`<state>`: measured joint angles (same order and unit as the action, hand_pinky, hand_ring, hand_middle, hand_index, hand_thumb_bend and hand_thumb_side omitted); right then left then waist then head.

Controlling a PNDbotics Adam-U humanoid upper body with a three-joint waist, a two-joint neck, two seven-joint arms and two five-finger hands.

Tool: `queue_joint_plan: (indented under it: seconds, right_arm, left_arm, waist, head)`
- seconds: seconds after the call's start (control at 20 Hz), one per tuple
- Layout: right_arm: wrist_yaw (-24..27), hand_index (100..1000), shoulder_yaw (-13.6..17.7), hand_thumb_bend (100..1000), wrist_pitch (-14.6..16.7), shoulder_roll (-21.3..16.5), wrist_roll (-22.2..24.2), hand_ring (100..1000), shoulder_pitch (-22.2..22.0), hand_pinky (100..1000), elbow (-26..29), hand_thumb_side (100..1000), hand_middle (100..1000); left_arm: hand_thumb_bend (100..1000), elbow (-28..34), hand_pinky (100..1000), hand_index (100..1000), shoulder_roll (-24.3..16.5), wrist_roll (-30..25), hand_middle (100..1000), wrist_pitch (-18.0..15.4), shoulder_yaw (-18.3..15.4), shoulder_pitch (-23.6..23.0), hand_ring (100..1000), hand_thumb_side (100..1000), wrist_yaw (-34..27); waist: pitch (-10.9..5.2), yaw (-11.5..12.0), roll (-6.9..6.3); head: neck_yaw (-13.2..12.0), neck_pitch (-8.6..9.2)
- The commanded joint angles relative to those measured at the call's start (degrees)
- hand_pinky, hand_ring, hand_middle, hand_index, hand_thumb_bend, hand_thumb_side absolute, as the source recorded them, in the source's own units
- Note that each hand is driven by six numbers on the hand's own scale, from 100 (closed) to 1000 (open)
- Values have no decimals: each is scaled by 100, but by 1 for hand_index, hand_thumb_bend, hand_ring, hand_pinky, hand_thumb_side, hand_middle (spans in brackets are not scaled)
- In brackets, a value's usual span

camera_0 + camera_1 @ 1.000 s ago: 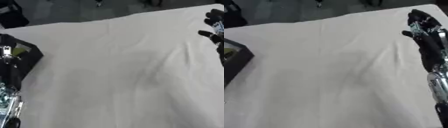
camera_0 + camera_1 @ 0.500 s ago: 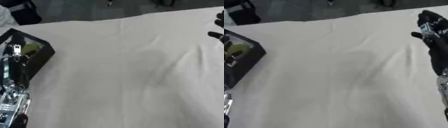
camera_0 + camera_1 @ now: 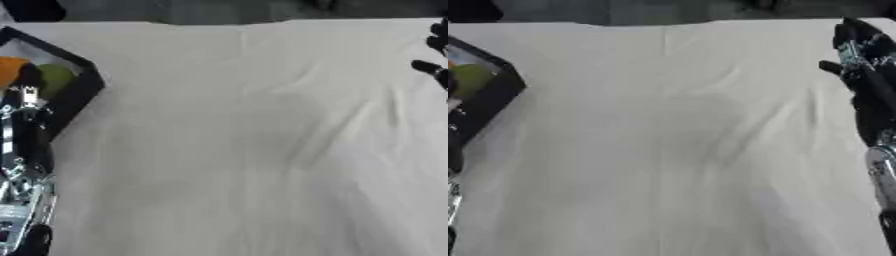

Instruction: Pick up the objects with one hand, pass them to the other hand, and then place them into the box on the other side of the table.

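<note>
A black box sits at the table's left edge, with an orange object and a green object inside it. My left arm rises from the lower left corner, and my left hand is over the box's near rim, beside the orange object. Its fingers are lost against the dark box. At the table's right edge my right hand stands open, fingers straight and pointing away from me, holding nothing.
A white cloth with soft creases covers the whole table between the hands. The far table edge runs along the top, with dark floor beyond it.
The whole picture has shifted, so the camera has moved and more of the box shows. My left hand stays at the box, and my right hand stays upright at the right edge.
</note>
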<state>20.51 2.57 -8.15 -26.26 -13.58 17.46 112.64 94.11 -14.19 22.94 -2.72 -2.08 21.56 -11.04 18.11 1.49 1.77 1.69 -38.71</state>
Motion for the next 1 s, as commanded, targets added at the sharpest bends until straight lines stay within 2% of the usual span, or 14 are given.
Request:
queue_joint_plan:
  seconds: [0.05,0.2,0.45,0.7,1.0]
  right_arm:
    - [52,847,51,237,-9,-18,-7,946,-25,790,34,455,864]
    - [70,847,55,235,-9,11,-7,946,-88,790,17,457,863]
    - [58,846,94,236,18,-52,-34,945,-104,790,32,451,860]
    - [59,844,147,235,49,-154,-86,943,-30,790,46,448,856]
    - [74,843,154,236,53,-230,-92,940,87,788,-5,444,853]
  left_arm:
    - [544,75,730,837,-266,-31,828,-7,-35,19,929,697,31]
    - [544,73,730,837,-327,-36,827,-15,-33,33,929,694,70]
    - [544,57,730,837,-241,-70,827,-12,6,87,928,692,161]
    - [543,30,731,836,-103,-103,827,-10,47,208,928,691,189]
    - [540,-5,730,835,17,-110,827,-13,69,280,928,690,278]
  waist:
    - [-273,0,131]
    - [-332,26,223]
    - [-376,41,217]
    - [-372,110,128]
    - [-379,141,-15]
  head:
    - [22,-61]
    - [53,-43]
    - [46,21]
    - [82,125]
    - [110,161]
